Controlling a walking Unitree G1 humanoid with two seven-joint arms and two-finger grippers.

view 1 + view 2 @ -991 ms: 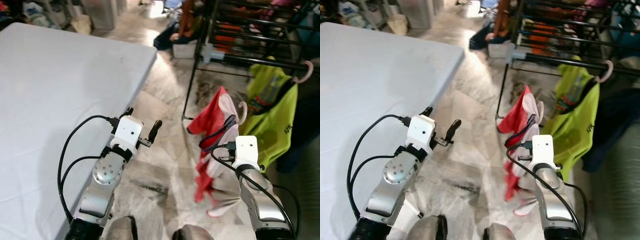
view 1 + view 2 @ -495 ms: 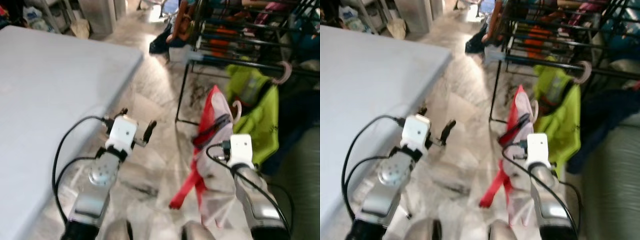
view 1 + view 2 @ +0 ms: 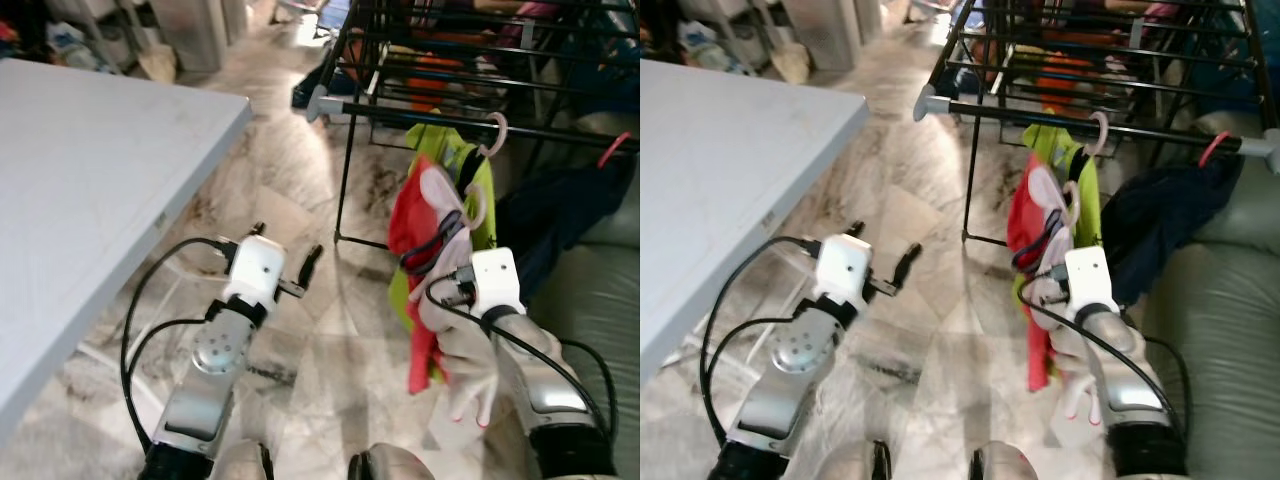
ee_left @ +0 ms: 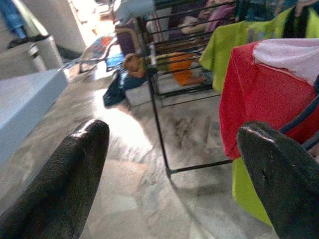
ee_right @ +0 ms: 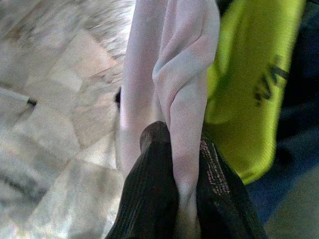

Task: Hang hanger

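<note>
A pale pink plastic hanger point(image 3: 478, 205) carrying a red and pink-white garment point(image 3: 425, 260) hangs from the right tool point(image 3: 452, 262), raised just in front of the black metal clothes rack point(image 3: 345, 150) on the right of the scene. In the right wrist view the tool's two black fingers point(image 5: 149, 199) are pressed together on a fold of the pink-white cloth point(image 5: 174, 99), pinching the garment. The hanger's hook stands just below the rack's near horizontal bar point(image 3: 1040, 113), though contact between them cannot be judged. Directly behind the held garment, a lime-green shirt point(image 3: 455, 160) hangs on a second pink hanger point(image 3: 495, 130) hooked over that bar, and to its right a dark navy garment point(image 3: 1160, 215) hangs from a red hanger point(image 3: 612, 148). More clothes in orange and other colours lie on the far tiers of the rack. A grey-green sofa point(image 3: 590, 300) fills the near right corner.

The left tool point(image 3: 285, 260) is held out over the marbled stone floor point(image 3: 330, 350), well apart from the rack; its fingers point(image 4: 75, 169) are spread wide with nothing between them. A broad pale grey surface point(image 3: 90, 170) occupies the left side, its corner just left of that arm.
</note>
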